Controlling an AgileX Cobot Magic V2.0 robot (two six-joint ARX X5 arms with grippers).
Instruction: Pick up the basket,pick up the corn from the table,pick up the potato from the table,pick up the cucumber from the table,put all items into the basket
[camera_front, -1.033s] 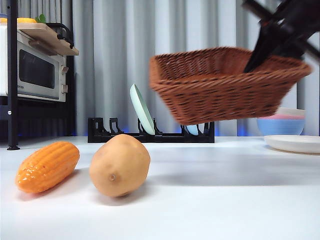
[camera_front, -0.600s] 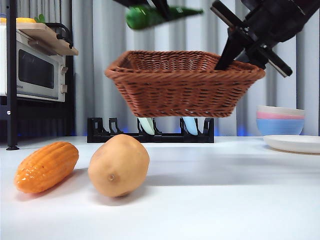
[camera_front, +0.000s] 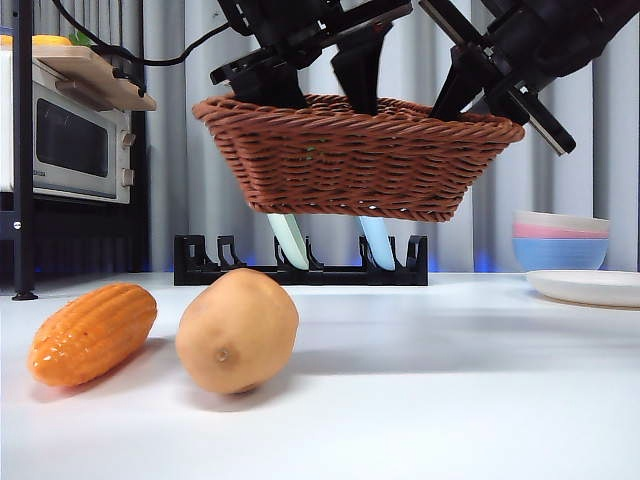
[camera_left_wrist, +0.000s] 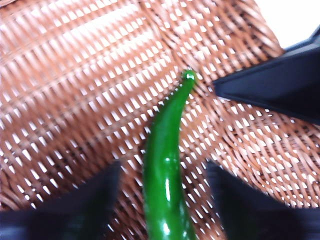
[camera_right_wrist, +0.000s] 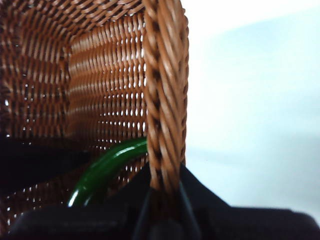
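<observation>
Meanwhile, a glossy green cucumber (camera_left_wrist: 164, 200) is going into the airborne reddish-brown wicker basket (camera_front: 360, 160).
Front: basket hanging above the white table (camera_front: 450, 400). Left wrist: the left gripper (camera_left_wrist: 162, 207), jaws wide, is flanking the cucumber, apparently releasing it. Right wrist: the right gripper (camera_right_wrist: 162, 200) is pinching the rim, steadying the basket.

Reddish-brown woven basket (camera_front: 355, 165); glossy green cucumber (camera_left_wrist: 164, 185); orange corn (camera_front: 93, 333); tan potato (camera_front: 237, 330).

Brown wicker basket (camera_front: 360, 155) aloft holding glossy green cucumber (camera_left_wrist: 164, 180); orange corn (camera_front: 92, 333) beside tan potato (camera_front: 237, 330) on white worktop (camera_front: 450, 400).
</observation>
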